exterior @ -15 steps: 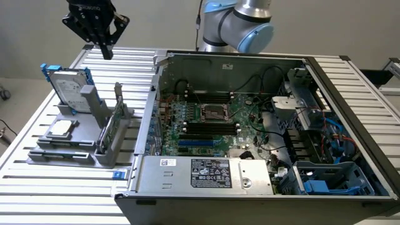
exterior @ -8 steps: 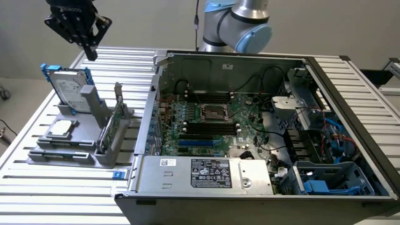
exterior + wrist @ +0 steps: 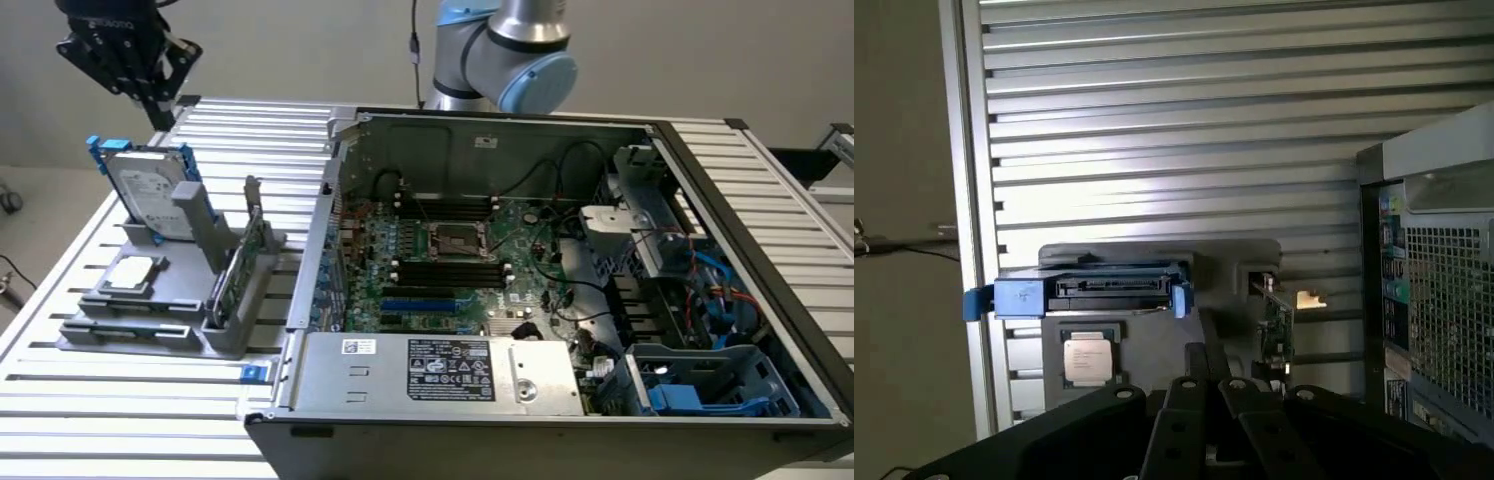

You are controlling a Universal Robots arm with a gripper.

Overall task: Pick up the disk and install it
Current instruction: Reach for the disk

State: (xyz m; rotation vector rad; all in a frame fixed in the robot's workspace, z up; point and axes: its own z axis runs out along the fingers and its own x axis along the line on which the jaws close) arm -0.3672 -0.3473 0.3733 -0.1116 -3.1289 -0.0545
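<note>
The disk [image 3: 144,190], silver with a white label in a blue carrier, stands upright in a grey holder [image 3: 160,335] at the exterior view's left. In the wrist view the disk [image 3: 1104,292] shows edge-on, its connector facing the camera. My gripper [image 3: 162,108] hangs well above the grey holder, just to the side of the disk, apart from it. Its black fingers [image 3: 1194,362] are pressed together, shut on nothing; gripper [image 3: 1206,358].
The holder also carries a small square silver chip [image 3: 130,272] and a thin green card [image 3: 238,265] standing on edge. The open computer case [image 3: 507,122] stands at the exterior view's right, with blue drive bays [image 3: 694,385] in its near right corner.
</note>
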